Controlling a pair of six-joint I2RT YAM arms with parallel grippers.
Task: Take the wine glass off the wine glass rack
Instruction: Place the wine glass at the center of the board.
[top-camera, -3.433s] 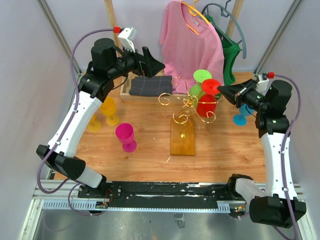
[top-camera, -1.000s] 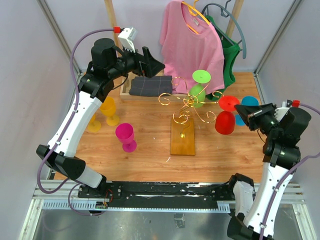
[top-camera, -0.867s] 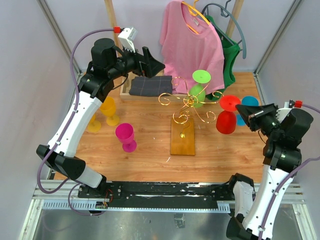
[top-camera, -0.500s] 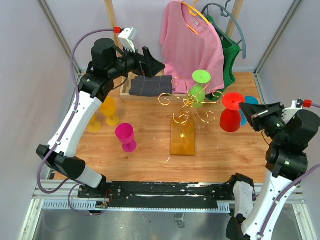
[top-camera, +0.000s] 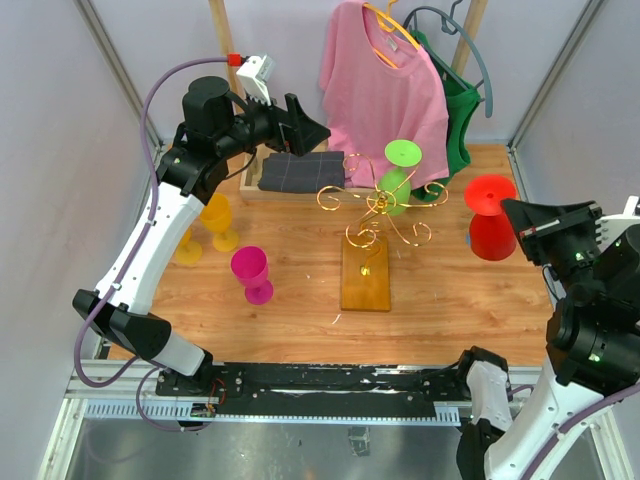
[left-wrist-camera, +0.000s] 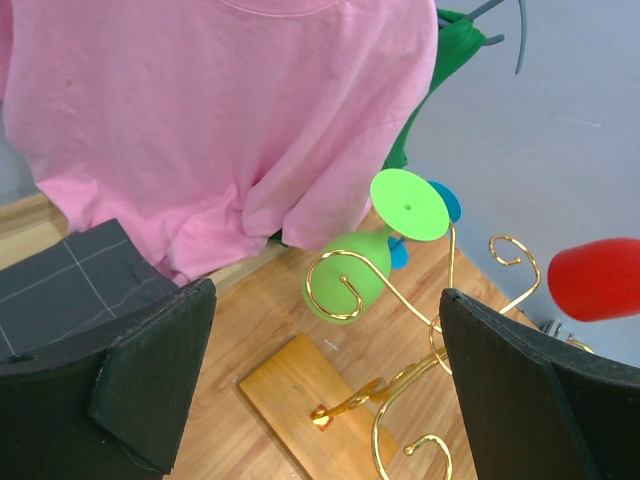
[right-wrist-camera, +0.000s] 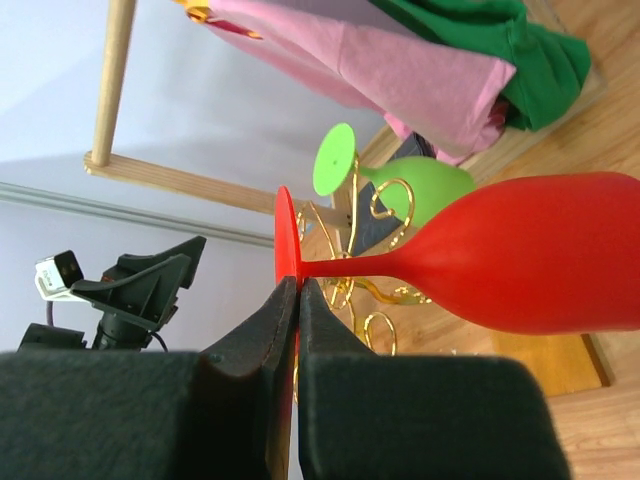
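The right pincer (top-camera: 512, 212) (right-wrist-camera: 297, 290) is clamped flat on the rim of the red glass's (top-camera: 492, 232) (right-wrist-camera: 530, 250) foot, its two fingers pressed together with only the thin disc between them. The red glass hangs upside down from that grip, foot up and bowl down, well to the right of the rack (top-camera: 366, 268) and clear of its gold wire arms. The bowl is held well above the wood below.

The left pincer (top-camera: 305, 125) (left-wrist-camera: 325, 300) is spread wide and holds nothing. It hovers high at the back left, pointing toward the rack, with its dark fingers (left-wrist-camera: 150, 380) framing the wrist view.

A green glass (top-camera: 395, 182) (left-wrist-camera: 345, 287) (right-wrist-camera: 420, 185) hangs inverted from one of the rack's curls. The rack's wooden base sits near the middle of the tabletop (top-camera: 300, 310), which is made of light brown planks. To the left stand a pink glass (top-camera: 252, 272) and two yellow glasses (top-camera: 215, 222). A sliver of a blue glass (left-wrist-camera: 445, 205) shows beyond the green one. A dark folded cloth (top-camera: 300, 170) lies at the back.

Behind the tabletop a pink shirt (top-camera: 385, 85) and a green garment (top-camera: 458, 110) hang on hangers. Plain grey walls (top-camera: 60, 150) close in the space on both sides.
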